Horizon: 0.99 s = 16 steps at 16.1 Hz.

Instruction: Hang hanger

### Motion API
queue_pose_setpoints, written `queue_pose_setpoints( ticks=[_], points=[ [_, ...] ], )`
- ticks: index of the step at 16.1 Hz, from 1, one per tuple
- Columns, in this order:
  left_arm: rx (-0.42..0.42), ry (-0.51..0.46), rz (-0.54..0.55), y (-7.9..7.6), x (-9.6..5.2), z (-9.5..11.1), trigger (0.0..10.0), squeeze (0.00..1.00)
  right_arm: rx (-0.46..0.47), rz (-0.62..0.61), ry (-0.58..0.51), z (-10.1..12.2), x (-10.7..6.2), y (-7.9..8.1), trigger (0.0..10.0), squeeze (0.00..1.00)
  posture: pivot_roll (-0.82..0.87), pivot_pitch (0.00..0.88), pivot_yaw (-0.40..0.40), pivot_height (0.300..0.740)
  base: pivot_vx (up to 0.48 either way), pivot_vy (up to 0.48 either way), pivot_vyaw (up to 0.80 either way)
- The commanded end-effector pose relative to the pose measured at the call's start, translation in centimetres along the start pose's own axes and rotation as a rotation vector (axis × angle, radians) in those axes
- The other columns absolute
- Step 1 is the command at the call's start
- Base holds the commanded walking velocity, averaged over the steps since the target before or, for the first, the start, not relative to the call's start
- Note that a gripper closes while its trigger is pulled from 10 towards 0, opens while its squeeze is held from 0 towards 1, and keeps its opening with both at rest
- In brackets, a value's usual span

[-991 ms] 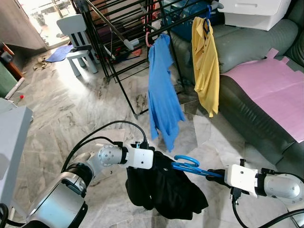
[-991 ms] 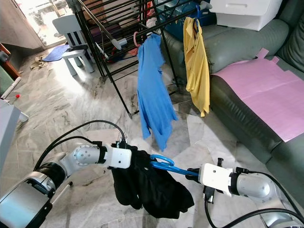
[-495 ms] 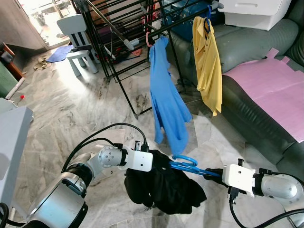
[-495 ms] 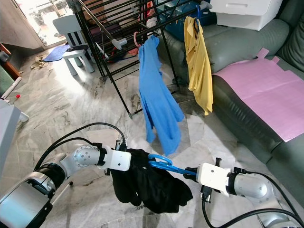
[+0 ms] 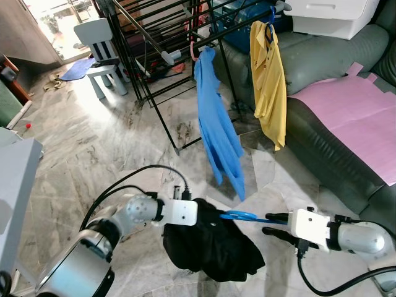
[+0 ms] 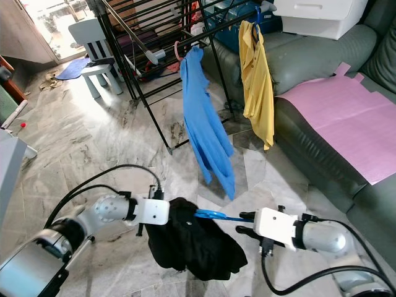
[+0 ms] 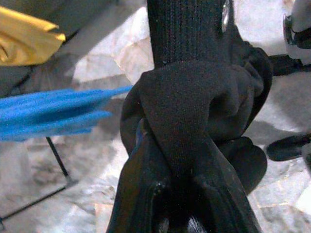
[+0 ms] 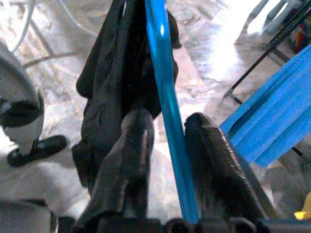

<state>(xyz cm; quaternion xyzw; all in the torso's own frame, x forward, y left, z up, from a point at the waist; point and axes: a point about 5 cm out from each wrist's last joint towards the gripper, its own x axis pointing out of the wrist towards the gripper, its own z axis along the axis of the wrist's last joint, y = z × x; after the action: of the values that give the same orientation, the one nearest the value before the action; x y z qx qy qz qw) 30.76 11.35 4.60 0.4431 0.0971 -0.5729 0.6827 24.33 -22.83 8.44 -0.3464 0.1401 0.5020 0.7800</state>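
A black garment (image 5: pixel 210 241) hangs bunched low over the marble floor, with a blue hanger (image 5: pixel 242 215) threaded into it and lying almost level. My left gripper (image 5: pixel 199 211) is shut on the garment's upper fold; in the left wrist view the black fabric (image 7: pixel 187 111) wraps over that gripper's fingers. My right gripper (image 5: pixel 274 224) is at the hanger's outer end, open. In the right wrist view the hanger's blue bar (image 8: pixel 167 116) runs between the spread fingers (image 8: pixel 133 145). The black drying rack (image 5: pixel 164 43) stands beyond.
A blue shirt (image 5: pixel 219 133) on a pink hanger and a yellow shirt (image 5: pixel 269 80) hang on the rack. A grey sofa (image 5: pixel 328 148) with a pink sheet (image 5: pixel 356 111) is on the right. A small chair (image 5: pixel 99 52) stands far left, a grey cabinet (image 5: pixel 15 185) near left.
My right gripper's fingers have spread apart around the hanger. The hanger has tipped flatter and the garment sits a little lower. The blue shirt on the rack has swung.
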Motion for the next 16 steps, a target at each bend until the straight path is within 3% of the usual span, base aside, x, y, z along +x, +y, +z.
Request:
queue_pose_setpoints(
  ticks=[1,4,7,8,10,12,14,16],
  points=[
    [-0.058,0.032,0.022,-0.1,-1.1,-1.4,0.0,0.00,-0.001,0.021,0.002,0.1,0.1,-0.1,10.0,1.00,-0.22,0.069,0.200,0.740,0.000,0.000,0.00],
    [-0.127,0.039,0.053,-0.6,-1.3,-2.0,0.0,0.00,-0.013,0.002,0.012,0.1,0.0,-0.4,10.0,1.00,-0.22,0.073,0.199,0.740,0.000,0.000,0.00],
    [-0.176,0.084,0.115,-0.1,-2.3,-3.1,0.0,0.00,0.033,-0.012,-0.020,0.9,-1.0,-0.5,10.0,1.00,-0.22,0.077,0.198,0.740,0.000,0.000,0.00],
    [-0.216,0.133,0.175,0.3,-3.3,-4.1,0.0,0.00,0.120,-0.013,-0.112,2.6,-1.7,0.1,10.0,1.00,-0.21,0.083,0.203,0.740,0.000,0.000,0.00],
    [-0.252,0.155,0.207,0.5,-3.9,-4.6,0.0,0.00,0.202,-0.003,-0.170,3.4,-1.8,1.1,10.0,1.00,-0.21,0.084,0.206,0.740,0.000,0.000,0.00],
    [-0.359,0.076,0.246,1.3,-4.2,-4.3,0.0,0.00,0.359,0.079,-0.068,0.6,-0.8,5.6,10.0,1.00,-0.21,0.088,0.210,0.740,0.000,0.000,0.00],
    [-0.381,0.001,0.227,1.7,-4.2,-3.7,0.0,0.00,0.390,0.061,0.021,-1.4,0.2,7.3,10.0,1.00,-0.20,0.092,0.213,0.740,0.000,0.000,0.00],
    [-0.352,-0.139,0.137,2.0,-4.5,-2.3,0.0,0.00,0.517,-0.140,0.075,-3.2,2.4,8.0,10.0,1.00,-0.19,0.094,0.210,0.740,0.000,0.000,0.00]
  ],
)
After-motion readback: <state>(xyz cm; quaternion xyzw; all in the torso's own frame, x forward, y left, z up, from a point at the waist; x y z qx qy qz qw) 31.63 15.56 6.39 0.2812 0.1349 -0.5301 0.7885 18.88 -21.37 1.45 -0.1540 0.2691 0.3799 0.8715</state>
